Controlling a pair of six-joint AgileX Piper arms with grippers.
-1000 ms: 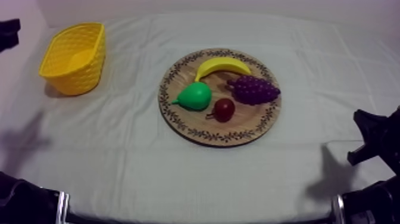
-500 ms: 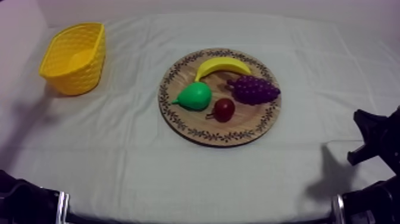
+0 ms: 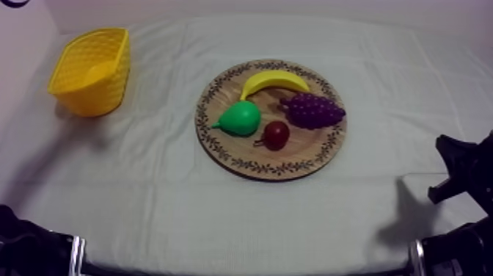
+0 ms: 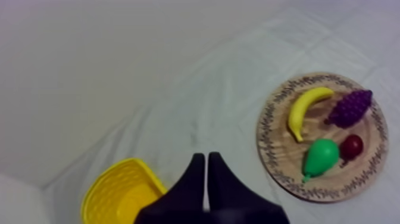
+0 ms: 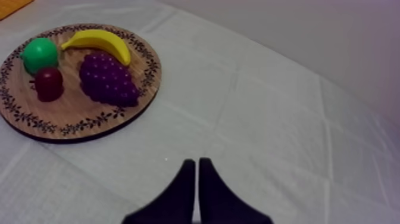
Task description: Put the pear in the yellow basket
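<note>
In the left wrist view the yellow basket (image 4: 116,196) runs off the picture's edge, and part of its rim is hidden behind the left gripper (image 4: 206,156). In the right wrist view the wooden board (image 5: 89,116) is cut off at its rim beside the pear (image 5: 39,53), which the small red fruit (image 5: 49,82) partly covers. In the top view the edge cuts the right arm (image 3: 466,172), and a dark shape (image 3: 15,2) past the basket cannot be made out.

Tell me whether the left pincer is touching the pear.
Apart. In the left wrist view the left pincer, shut, hangs by the yellow basket, with open cloth between it and the pear on the wooden board.
</note>
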